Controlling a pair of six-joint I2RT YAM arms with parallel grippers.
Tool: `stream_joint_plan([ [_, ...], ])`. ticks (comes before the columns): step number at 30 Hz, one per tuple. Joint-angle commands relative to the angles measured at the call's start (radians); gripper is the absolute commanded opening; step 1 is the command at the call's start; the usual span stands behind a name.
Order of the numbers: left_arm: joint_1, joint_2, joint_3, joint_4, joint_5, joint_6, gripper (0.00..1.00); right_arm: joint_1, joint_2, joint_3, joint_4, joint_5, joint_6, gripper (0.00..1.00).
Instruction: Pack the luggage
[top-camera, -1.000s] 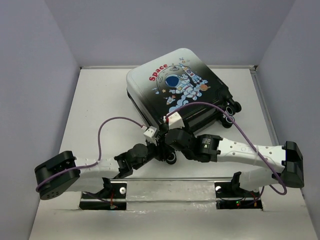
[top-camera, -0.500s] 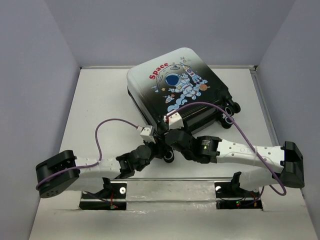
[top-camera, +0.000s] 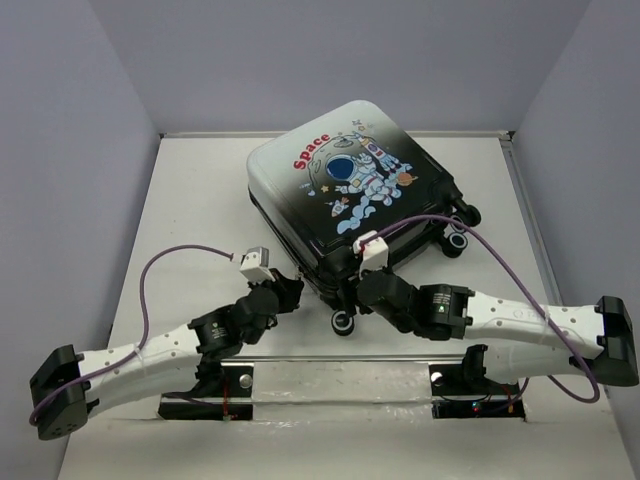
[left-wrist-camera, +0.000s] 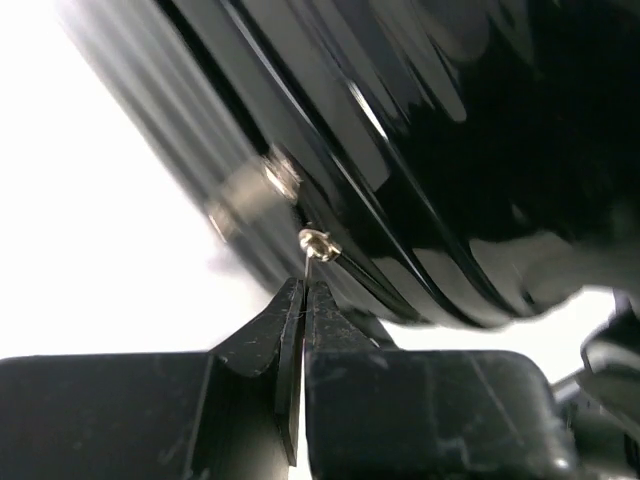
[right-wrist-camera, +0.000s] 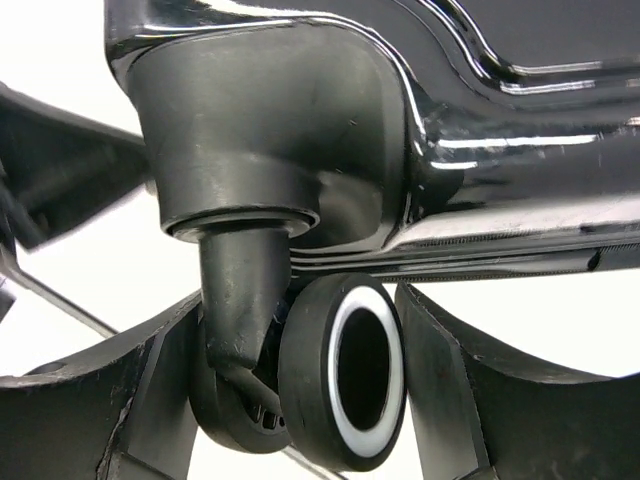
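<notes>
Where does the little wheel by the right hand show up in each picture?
Top external: wheel, low centre, at the luggage's near corner.
Left wrist: not in it; the left hand pinches a zipper pull.
Right wrist: low centre, large.
Shared landmark: the luggage's glossy black shell.

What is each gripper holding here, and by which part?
Left gripper pinches the luggage by its zipper pull; right gripper clamps its corner wheel.
</notes>
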Motion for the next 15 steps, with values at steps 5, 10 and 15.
stream_joint_plan([
  [5,0.323,0.013,0.032,-0.070,-0.079,0.121,0.06,-0.011,-0.114,-0.029,-0.172,0.076,0.053,0.07],
  [10,0.480,0.053,0.096,-0.002,-0.020,0.196,0.06,-0.011,-0.103,-0.032,-0.171,0.071,0.055,0.07],
  [15,0.552,0.049,0.139,0.050,0.062,0.218,0.07,-0.011,-0.122,-0.035,-0.171,0.065,0.052,0.07],
])
